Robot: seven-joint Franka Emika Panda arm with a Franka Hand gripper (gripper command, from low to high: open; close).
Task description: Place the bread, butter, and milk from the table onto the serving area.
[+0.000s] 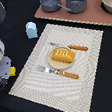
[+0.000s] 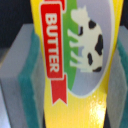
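The butter (image 2: 75,65) fills the wrist view: a flat yellow packet with a red ribbon label reading BUTTER and a black-and-white cow on a pale oval. It sits between the two grey fingers with teal pads (image 2: 31,75), and both pads are closing in on its long edges. The pincer (image 1: 8,71) is therefore judged still closing on the butter. In the exterior view the arm stands at the exterior view's left, just off the near corner of the serving area (image 1: 87,53), with a yellow scrap showing at the arm's tip. Whether the packet touches the dark counter (image 1: 109,85) cannot be told.

Handling judgement: the packet looks light and fairly stiff, with a glossy wrapper that may slip under a weak hold. The narrow sides, across the middle of its length, are the sound place to take it, and that is where the pads sit.

The bread (image 1: 62,55) lies on the round plate, between the fork and knife. The milk (image 1: 32,29) stands upright on the counter, just beside the mat's far corner.
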